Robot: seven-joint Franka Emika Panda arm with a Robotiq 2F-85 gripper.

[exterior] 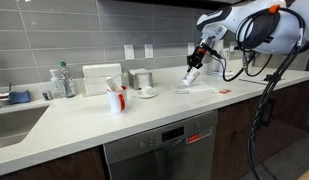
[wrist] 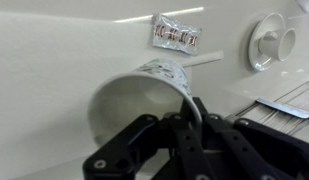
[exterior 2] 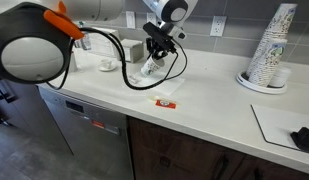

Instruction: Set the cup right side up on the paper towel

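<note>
A white paper cup (wrist: 134, 95) is pinched by its rim in my gripper (wrist: 194, 118), one finger inside and one outside. In the wrist view its open mouth faces the camera. In both exterior views the cup (exterior: 192, 76) (exterior 2: 150, 70) hangs tilted just above the counter under the gripper (exterior: 197, 66) (exterior 2: 156, 58). A pale flat patch below the cup looks like the paper towel (exterior: 182, 88). I cannot make it out in the wrist view.
A small red-printed packet (wrist: 176, 37) (exterior 2: 166, 101) lies on the counter near the cup. A stack of paper cups (exterior 2: 274, 45) stands on a round tray. A cup with red on it, a saucer (exterior: 147, 93) and a sink (exterior: 14, 122) are further along.
</note>
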